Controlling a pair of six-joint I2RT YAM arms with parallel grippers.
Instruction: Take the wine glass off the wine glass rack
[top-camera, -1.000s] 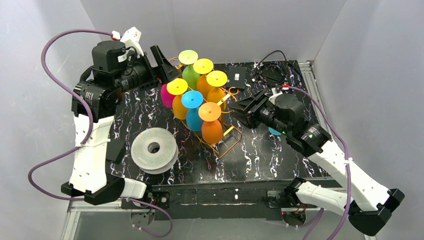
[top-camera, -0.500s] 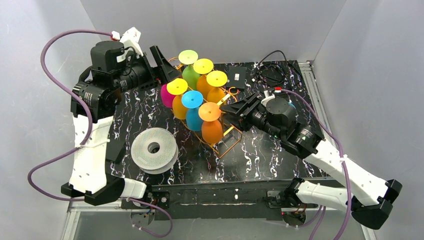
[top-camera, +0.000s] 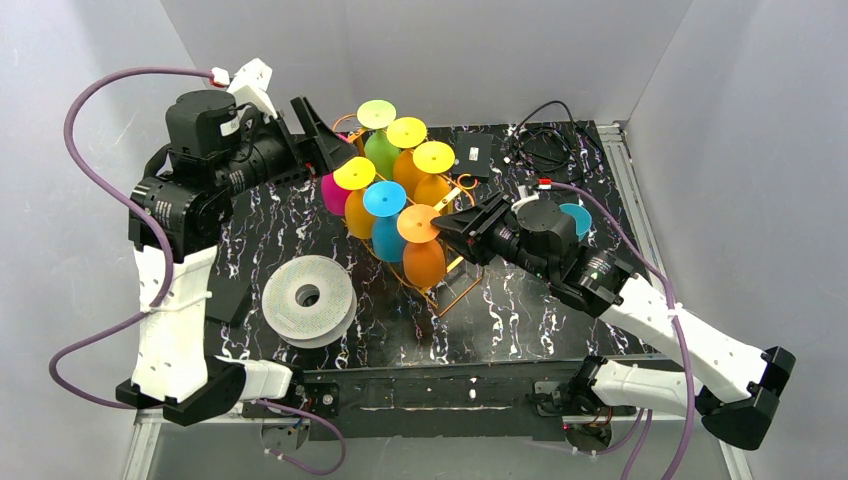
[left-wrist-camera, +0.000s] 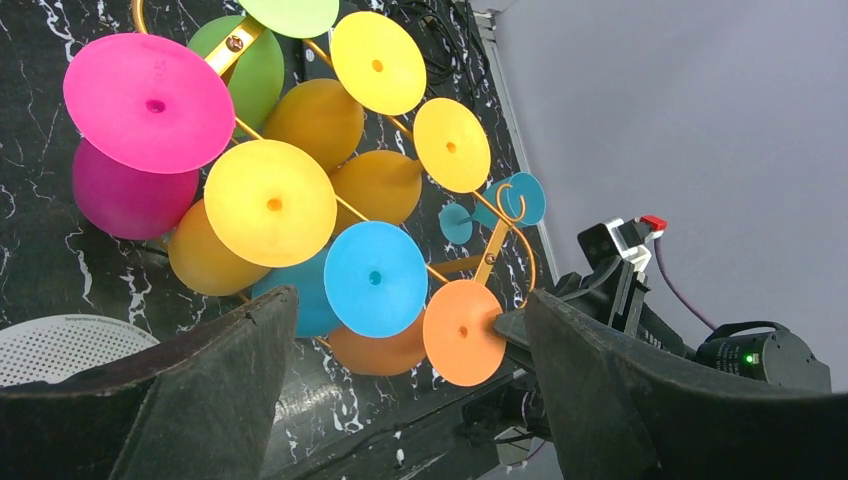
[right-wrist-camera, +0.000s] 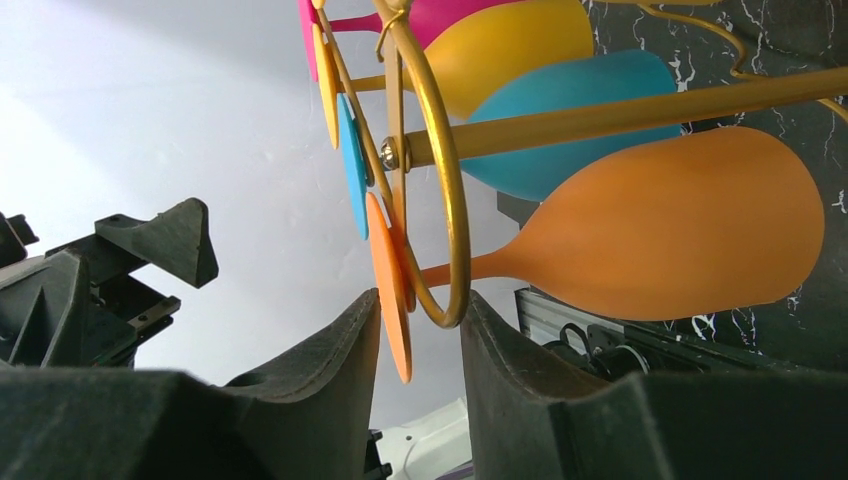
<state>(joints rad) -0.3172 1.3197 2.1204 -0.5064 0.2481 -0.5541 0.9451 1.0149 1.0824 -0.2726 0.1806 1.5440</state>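
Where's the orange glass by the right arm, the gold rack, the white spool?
orange wine glass (right-wrist-camera: 680, 230): right wrist view, on its bowl.
wine glass rack (right-wrist-camera: 620, 117): right wrist view, on its gold crossbar.
white spool (top-camera: 283, 298): top view, on its flat face.

Orange-gold wire wine glass rack, wine glasses pink, green, yellow, blue, orange — black white-veined tabletop.

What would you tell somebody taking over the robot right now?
Left pincer: open, empty, at the left of the wine glass rack.
Right pincer: straddles the orange wine glass foot and the rack's front loop; firm grip unclear.
Done: a teal glass is on the table, off the rack.
Left: slide the orange wine glass out of its loop.
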